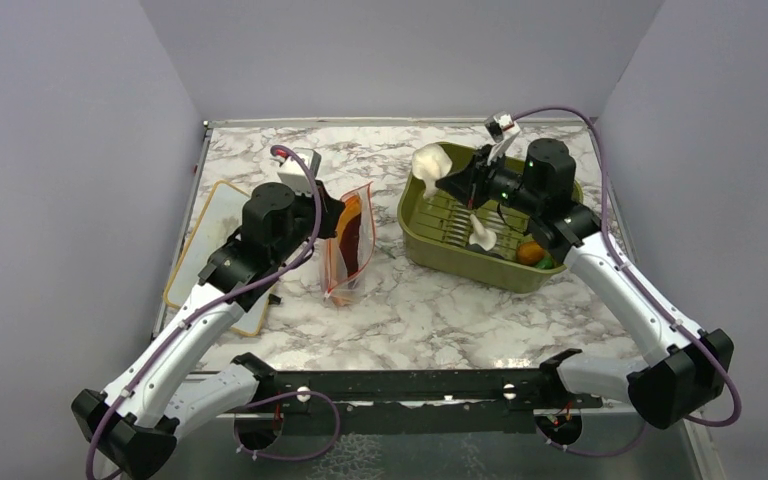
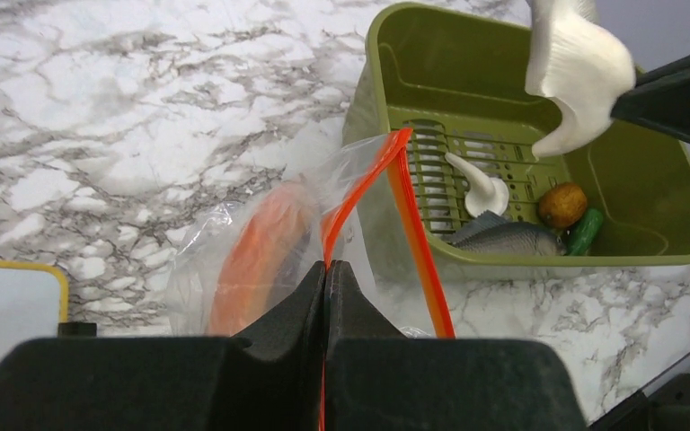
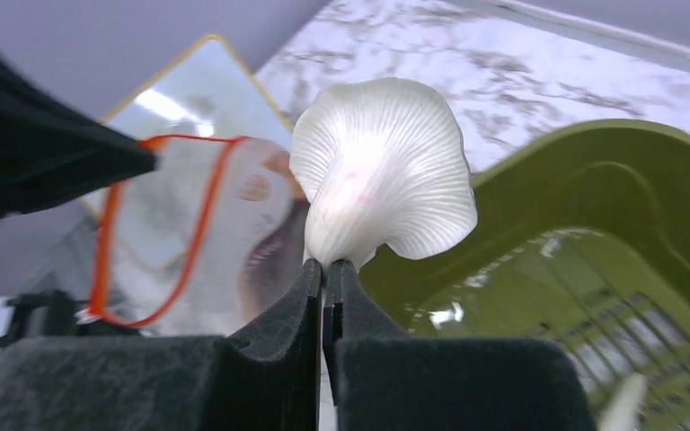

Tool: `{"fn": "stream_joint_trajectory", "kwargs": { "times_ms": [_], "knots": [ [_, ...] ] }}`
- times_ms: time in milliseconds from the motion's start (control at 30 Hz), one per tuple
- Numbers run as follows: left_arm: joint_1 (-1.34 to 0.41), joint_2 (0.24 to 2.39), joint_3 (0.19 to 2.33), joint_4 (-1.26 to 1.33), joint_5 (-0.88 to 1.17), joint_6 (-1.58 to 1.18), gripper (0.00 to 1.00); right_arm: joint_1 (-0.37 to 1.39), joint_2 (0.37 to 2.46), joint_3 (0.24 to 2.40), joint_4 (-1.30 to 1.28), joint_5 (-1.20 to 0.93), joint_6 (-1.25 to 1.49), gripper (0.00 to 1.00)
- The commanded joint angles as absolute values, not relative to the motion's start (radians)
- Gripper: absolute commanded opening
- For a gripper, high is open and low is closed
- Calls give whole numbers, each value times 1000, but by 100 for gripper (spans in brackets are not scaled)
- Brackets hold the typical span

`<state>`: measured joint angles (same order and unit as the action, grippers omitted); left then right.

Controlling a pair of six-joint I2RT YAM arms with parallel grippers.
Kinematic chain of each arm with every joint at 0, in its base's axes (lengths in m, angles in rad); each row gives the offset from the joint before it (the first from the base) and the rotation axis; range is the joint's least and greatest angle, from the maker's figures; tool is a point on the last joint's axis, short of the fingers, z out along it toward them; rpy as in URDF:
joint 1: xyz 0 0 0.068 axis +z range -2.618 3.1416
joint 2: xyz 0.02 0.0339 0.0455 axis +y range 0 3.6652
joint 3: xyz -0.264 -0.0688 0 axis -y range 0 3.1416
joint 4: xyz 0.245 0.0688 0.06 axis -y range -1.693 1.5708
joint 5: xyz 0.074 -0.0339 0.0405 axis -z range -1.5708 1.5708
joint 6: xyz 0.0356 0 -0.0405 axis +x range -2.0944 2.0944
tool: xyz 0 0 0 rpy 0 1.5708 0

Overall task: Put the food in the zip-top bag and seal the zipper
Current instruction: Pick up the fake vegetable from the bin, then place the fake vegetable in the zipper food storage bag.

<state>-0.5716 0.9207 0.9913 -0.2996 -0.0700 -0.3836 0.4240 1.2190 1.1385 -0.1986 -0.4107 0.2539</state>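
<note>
The clear zip-top bag (image 1: 348,250) stands upright on the marble, mouth open. My left gripper (image 1: 335,215) is shut on its red-orange zipper (image 2: 413,224) at one lip (image 2: 326,265). An orange crescent slice (image 2: 256,256) and a dark red piece (image 1: 356,252) are inside the bag. My right gripper (image 1: 450,182) is shut on a white mushroom (image 3: 382,171) by its stem and holds it above the olive tub's left end, right of the bag mouth (image 3: 171,224). The mushroom also shows in the left wrist view (image 2: 575,67).
The olive-green tub (image 1: 450,262) holds a second white mushroom (image 2: 481,189), a round orange piece (image 2: 562,205), a green bit (image 2: 584,232) and a grey fish (image 2: 503,238). A tan-rimmed white board (image 1: 215,215) lies left of the bag. Walls enclose the table.
</note>
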Motion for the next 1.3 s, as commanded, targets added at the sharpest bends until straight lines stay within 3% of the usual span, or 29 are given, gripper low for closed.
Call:
{"fn": "stream_joint_trajectory", "kwargs": {
  "times_ms": [0, 367, 1267],
  "knots": [
    [-574, 950, 1042, -301, -21, -445, 0, 489, 1182, 1082, 33, -641, 445, 1],
    [-574, 982, 1043, -304, -5, -507, 0, 757, 1257, 979, 385, -599, 761, 1],
    [-574, 894, 1035, -332, 52, -530, 0, 793, 1340, 910, 240, -360, 814, 1]
  ]
}}
